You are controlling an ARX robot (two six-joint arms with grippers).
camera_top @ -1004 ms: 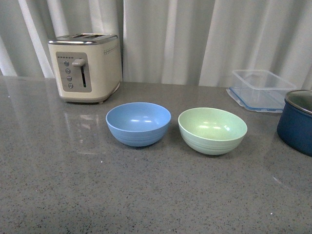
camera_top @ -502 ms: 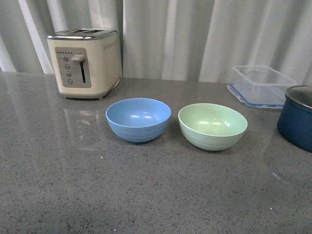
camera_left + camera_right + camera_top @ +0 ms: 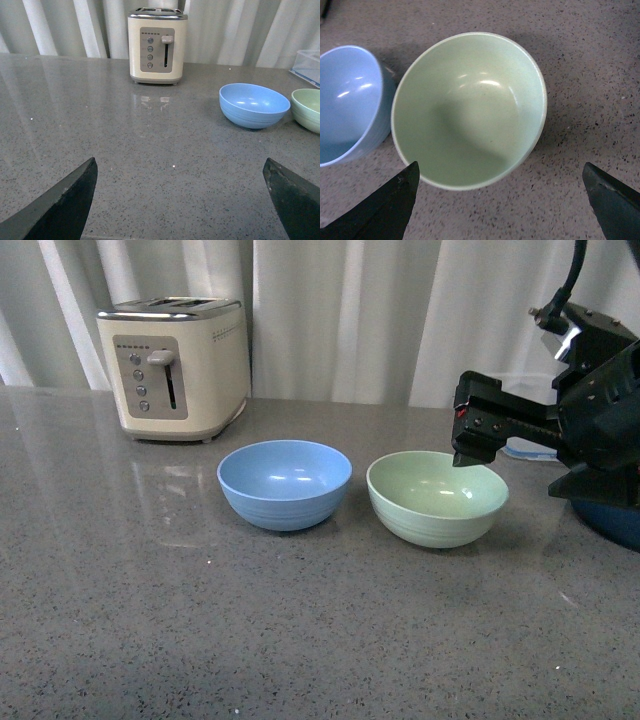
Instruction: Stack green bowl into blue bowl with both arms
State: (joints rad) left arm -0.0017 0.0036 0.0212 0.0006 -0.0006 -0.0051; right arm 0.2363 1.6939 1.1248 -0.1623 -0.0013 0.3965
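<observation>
We're seeing right gripper [image 3: 500, 163] hovering wide open, empty, over green bowl [image 3: 437, 498]; left gripper [image 3: 180, 165] gaping, empty. Risk: finger clipping rim, skidding it into blue bowl [image 3: 284, 483].

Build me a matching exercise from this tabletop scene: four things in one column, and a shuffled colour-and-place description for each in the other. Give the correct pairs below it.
Column one
1. toaster
2. blue bowl
3. green bowl
4. right gripper

Column two
A. pale green, under a gripper
B. cream, at the back by the curtain
C. black, open, above a bowl
D. light blue, the bowl nearer the toaster

Pairs: 1-B, 2-D, 3-A, 4-C
</observation>
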